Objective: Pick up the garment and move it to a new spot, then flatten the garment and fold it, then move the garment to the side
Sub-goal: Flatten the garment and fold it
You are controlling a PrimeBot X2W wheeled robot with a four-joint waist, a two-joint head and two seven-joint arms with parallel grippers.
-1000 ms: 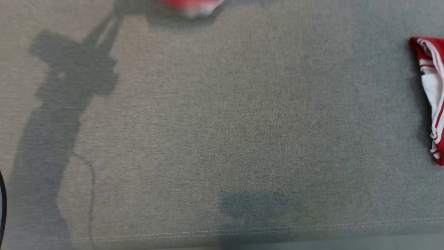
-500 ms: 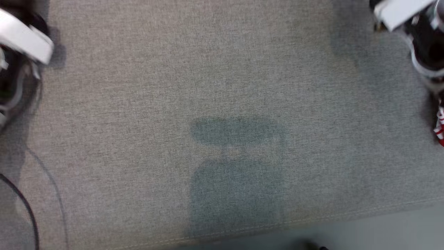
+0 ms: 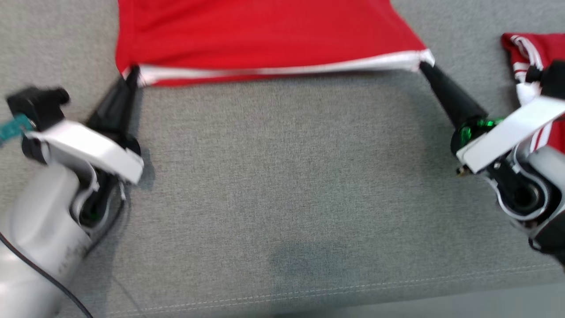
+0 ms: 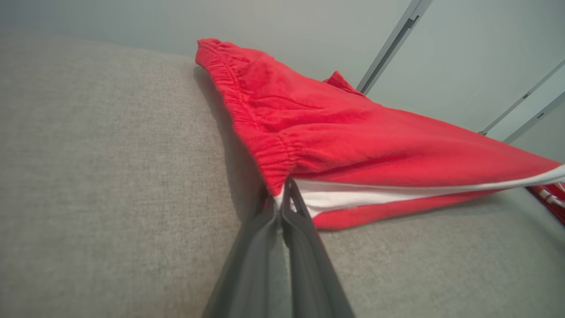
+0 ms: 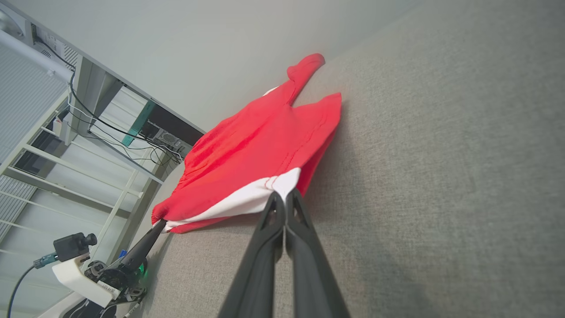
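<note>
The garment (image 3: 265,31) is a pair of red shorts with a white side stripe, stretched across the far part of the grey surface. My left gripper (image 3: 131,74) is shut on its near left corner, by the elastic waistband (image 4: 247,119). My right gripper (image 3: 424,65) is shut on the near right corner, where the white stripe ends (image 5: 282,183). The edge between the two corners is pulled taut and slightly lifted. In the left wrist view my left gripper (image 4: 282,194) pinches the white fabric; in the right wrist view my right gripper (image 5: 282,198) does the same.
A second red and white striped cloth (image 3: 527,57) lies bunched at the right edge, behind my right forearm. The grey fabric surface (image 3: 282,185) has a stitched front edge near the bottom. A metal rack with cables (image 5: 88,132) stands beyond the surface.
The head camera has swung, so the whole picture shifted. The red garment and both grippers holding its corners have come into view; half a second ago only the wrists showed at the edges.
</note>
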